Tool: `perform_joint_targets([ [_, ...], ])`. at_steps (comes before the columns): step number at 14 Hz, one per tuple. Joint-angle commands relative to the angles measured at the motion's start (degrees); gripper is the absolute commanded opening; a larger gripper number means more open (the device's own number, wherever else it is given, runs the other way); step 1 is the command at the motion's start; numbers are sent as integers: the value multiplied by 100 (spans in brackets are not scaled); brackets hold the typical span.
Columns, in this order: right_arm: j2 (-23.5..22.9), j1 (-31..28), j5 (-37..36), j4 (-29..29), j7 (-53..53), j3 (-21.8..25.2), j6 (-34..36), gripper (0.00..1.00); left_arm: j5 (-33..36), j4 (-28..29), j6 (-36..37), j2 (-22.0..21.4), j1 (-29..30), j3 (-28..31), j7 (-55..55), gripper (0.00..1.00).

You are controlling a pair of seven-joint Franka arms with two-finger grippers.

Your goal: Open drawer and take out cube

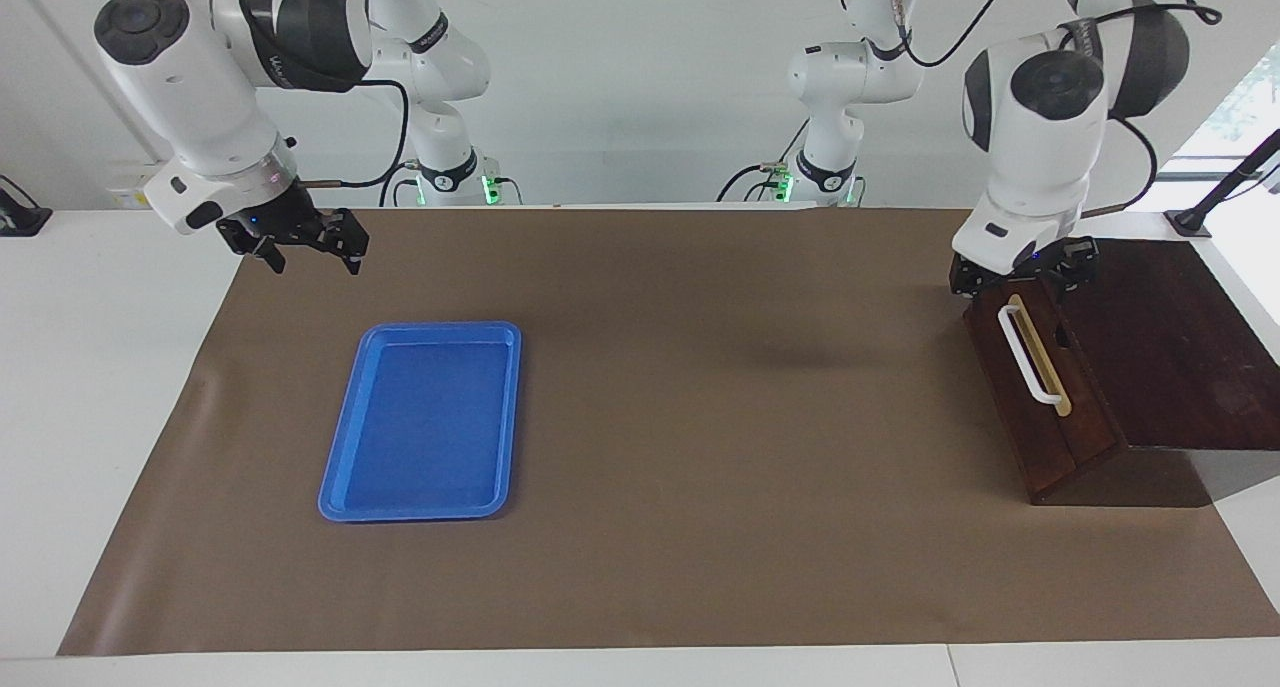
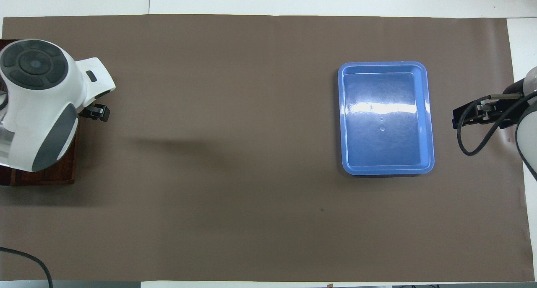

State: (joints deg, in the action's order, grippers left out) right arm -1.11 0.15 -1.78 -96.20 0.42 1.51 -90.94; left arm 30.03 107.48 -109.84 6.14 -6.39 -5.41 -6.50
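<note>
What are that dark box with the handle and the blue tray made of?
The box looks like dark-stained wood: grain shows on its drawer front. Its white handle seems plastic, though I can't be sure. The blue tray is probably glossy plastic; overhead light glares off it.

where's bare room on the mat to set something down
The wide stretch of brown mat between the blue tray and the drawer is bare. It is crowded at the drawer, where the left gripper hangs over its handle.

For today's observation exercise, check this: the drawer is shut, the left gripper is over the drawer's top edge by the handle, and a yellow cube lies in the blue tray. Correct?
Not quite. The blue tray is empty, as the overhead view shows; no cube is visible. The drawer is shut, and the left gripper is over its top edge by the handle.
</note>
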Motion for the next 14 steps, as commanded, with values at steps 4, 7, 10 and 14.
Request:
perform_joint_targets([
  [4, 207, -33, 2, -250, 98, -19, -47, 100, 459, 914, -1180, -69, 542, 75, -291, 100],
  [7, 181, -33, 2, -136, 46, -19, -99, 100, 530, 1081, -1337, -34, 560, 75, -308, 100],
  [10, 207, -41, 2, -136, 72, -72, -82, 100, 548, 1205, -1514, 53, 569, 75, -422, 100],
  [14, 286, -86, 46, -338, 202, -54, -239, 100, 548, 1161, -1664, 229, 324, 67, -879, 100],
])
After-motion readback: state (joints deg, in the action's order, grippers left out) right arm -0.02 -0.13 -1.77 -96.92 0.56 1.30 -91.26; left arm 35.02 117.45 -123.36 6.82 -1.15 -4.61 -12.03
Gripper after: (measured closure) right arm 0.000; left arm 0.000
